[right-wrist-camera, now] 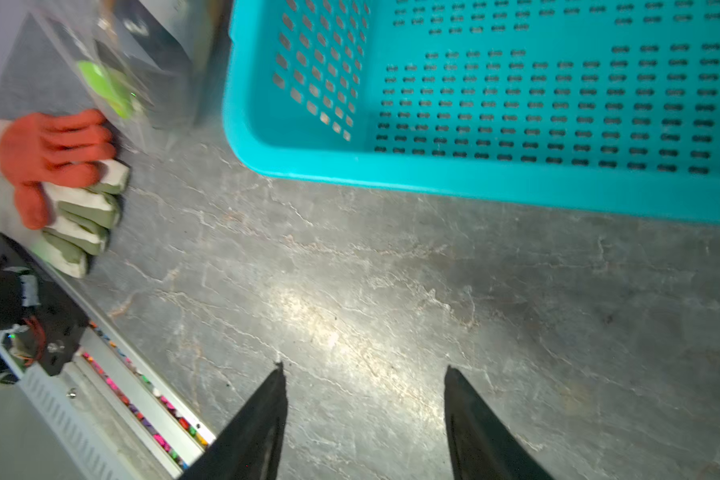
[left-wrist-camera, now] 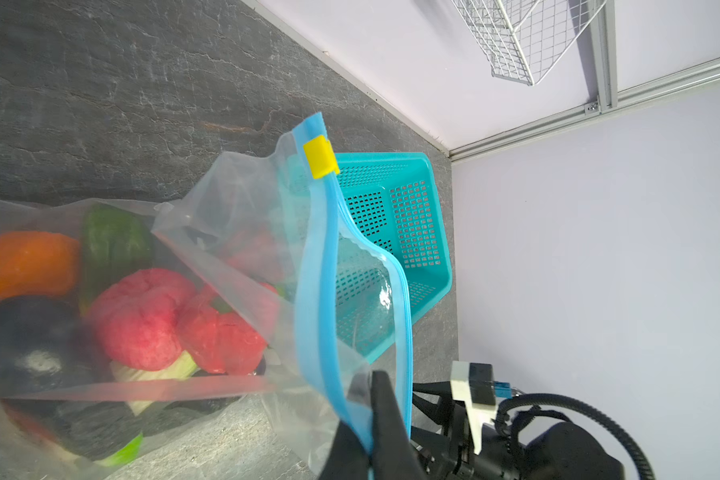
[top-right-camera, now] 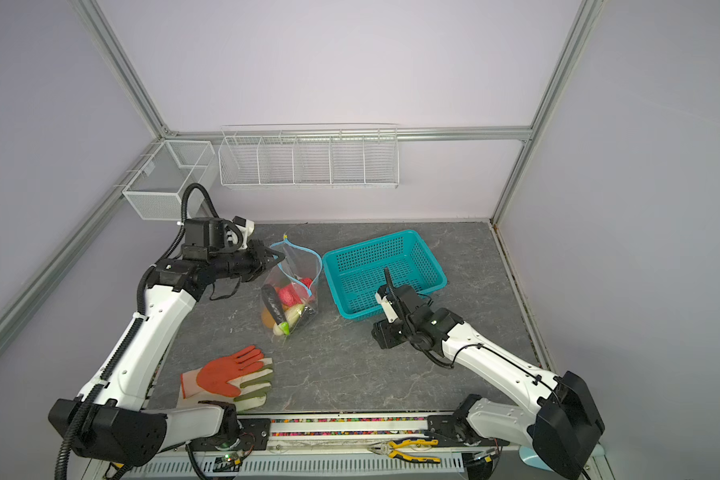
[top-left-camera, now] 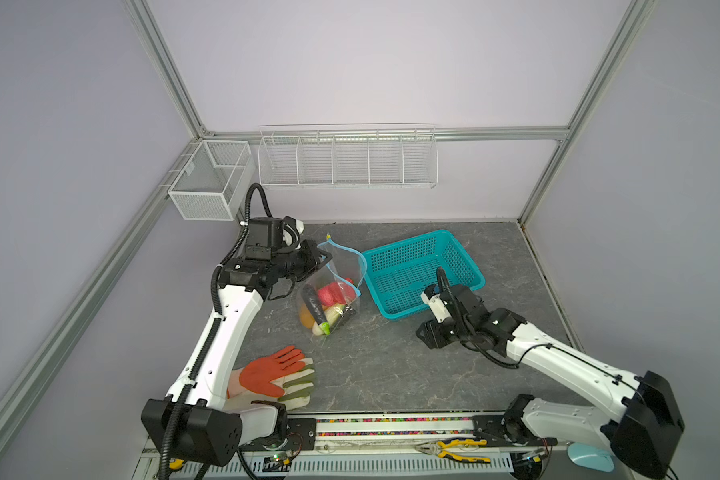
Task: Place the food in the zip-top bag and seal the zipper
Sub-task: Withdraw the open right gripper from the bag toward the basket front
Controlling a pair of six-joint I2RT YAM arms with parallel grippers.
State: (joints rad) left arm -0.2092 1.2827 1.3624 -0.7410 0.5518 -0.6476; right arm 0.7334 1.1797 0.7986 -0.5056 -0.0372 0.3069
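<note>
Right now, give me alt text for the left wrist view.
The left end effector pinches the blue zipper of the open zip-top bag, its yellow slider at the far end. Toy food lies inside; a teal basket sits behind.

Teal basket (top-left-camera: 408, 255), gloves (top-left-camera: 271, 372), pliers (top-left-camera: 454, 449), wire rack (top-left-camera: 348, 160)

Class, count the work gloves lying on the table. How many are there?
2: the orange glove lies on the green-fingered glove at the front left of the table; more could hide beneath.
</note>
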